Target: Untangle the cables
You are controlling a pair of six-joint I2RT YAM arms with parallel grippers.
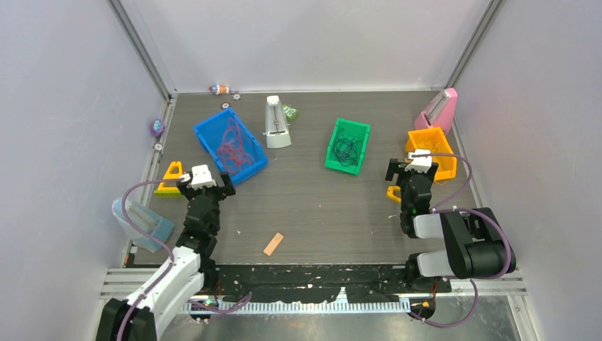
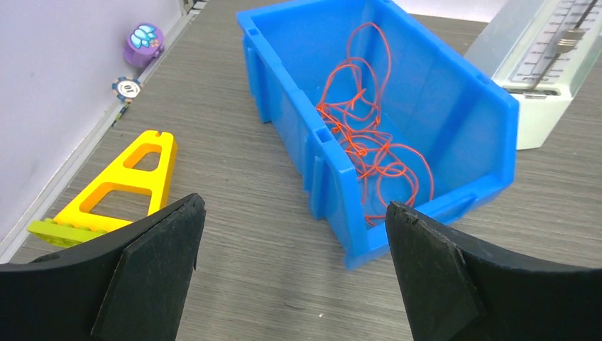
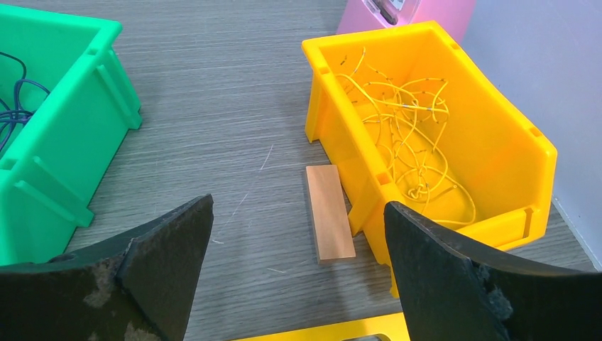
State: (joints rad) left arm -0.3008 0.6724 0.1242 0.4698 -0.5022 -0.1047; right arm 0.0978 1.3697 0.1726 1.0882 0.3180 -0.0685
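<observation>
Red cables (image 1: 232, 147) lie tangled in the blue bin (image 1: 206, 131), seen close in the left wrist view (image 2: 362, 135). Dark cables (image 1: 346, 149) lie in the green bin (image 1: 355, 126), with a bit showing in the right wrist view (image 3: 11, 106). Orange-yellow cables (image 3: 408, 135) lie in the yellow bin (image 3: 497, 135). My left gripper (image 1: 206, 182) is open and empty over the table just short of the blue bin (image 2: 294, 213). My right gripper (image 1: 412, 170) is open and empty beside the yellow bin (image 3: 298, 213).
A tan stick (image 1: 273, 244) lies near the front. A wooden block (image 3: 330, 212) lies against the yellow bin. A yellow triangle frame (image 2: 117, 188) sits left of the blue bin. A white metronome (image 1: 275, 122) and a pink one (image 1: 439, 110) stand at the back.
</observation>
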